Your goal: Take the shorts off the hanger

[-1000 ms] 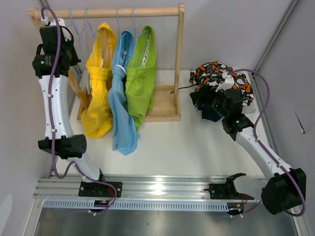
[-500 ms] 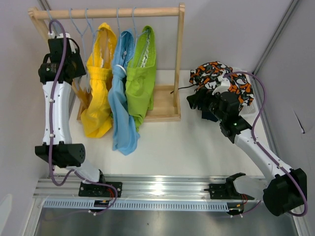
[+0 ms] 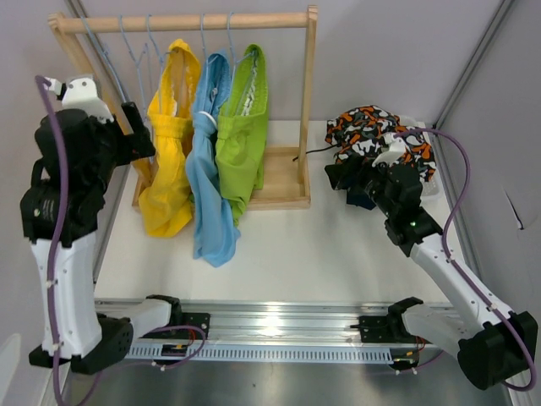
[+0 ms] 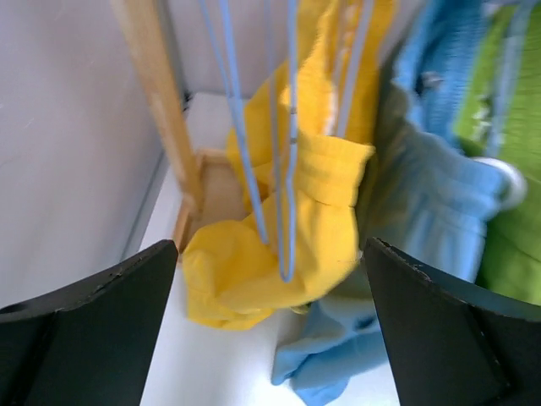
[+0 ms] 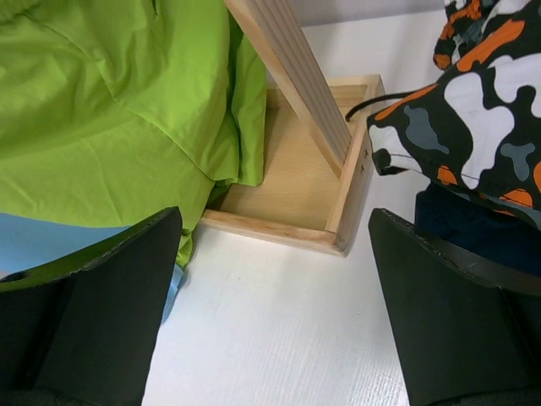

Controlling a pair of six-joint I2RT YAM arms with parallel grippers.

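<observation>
Rack, overhead: wooden rack at the back left carries 3 pairs: yellow shorts, light blue shorts and lime green shorts. There are bare hangers at its left end.
Pile, overhead: patterned shorts lie off the rack, on the table at the right.
Arms, overhead: left gripper sits just left of the yellow shorts, right gripper just beside the pile.
Left wrist: jaws spread wide with nothing held. They face the yellow shorts behind the hanger wires (picture's a bit blurry).
Right wrist: also wide and empty. Lime green shorts on the left, patterned shorts on the right with navy shorts tucked under them.
Handling: light, floppy, bunches easily. I'd pinch the yellow shorts up high where they drape over the hanger and lift; tugging the hem would probably drag the hanger along.
Change: 1 second back the left gripper was shut, up by the rail's left end. Now it's pulled back and opened. Right arm barely shifted, and the shorts haven't moved.
</observation>
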